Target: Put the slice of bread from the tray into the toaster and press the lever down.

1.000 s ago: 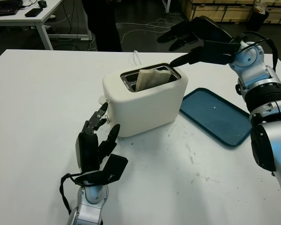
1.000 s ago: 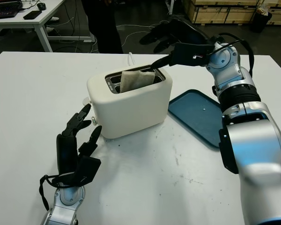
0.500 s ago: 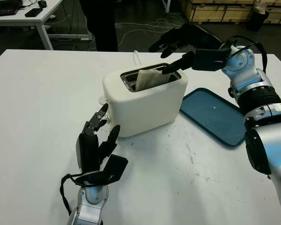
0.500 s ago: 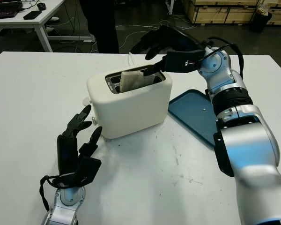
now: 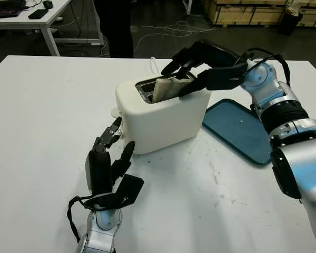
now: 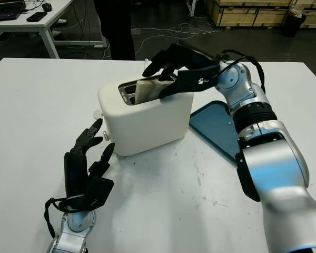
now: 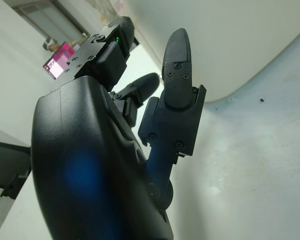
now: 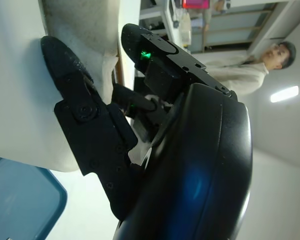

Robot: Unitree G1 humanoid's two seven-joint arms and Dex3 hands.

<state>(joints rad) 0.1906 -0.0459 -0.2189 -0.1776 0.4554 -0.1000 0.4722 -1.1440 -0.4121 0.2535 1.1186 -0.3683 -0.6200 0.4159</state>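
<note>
Bread [image 5: 168, 87] juts from toaster [image 5: 163, 113]; right hand [image 5: 192, 66] open above it; left hand [image 5: 108, 158] open beside.

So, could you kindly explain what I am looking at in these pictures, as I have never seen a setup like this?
This is a humanoid robot with two arms ending in black three-finger hands. The two wide pictures come from a pair of cameras on its head, looking down at a white table; the two close-ups come from cameras at its wrists. On the table stands a white toaster with a slice of bread sticking up out of a slot, and beside it lies a blue tray. The right hand reaches over the toaster's top, its fingers at the bread and its thumb against the toaster's side. The left hand is open, holding nothing, just in front of the toaster's near end. A person stands in the background of the right wrist picture.
</note>
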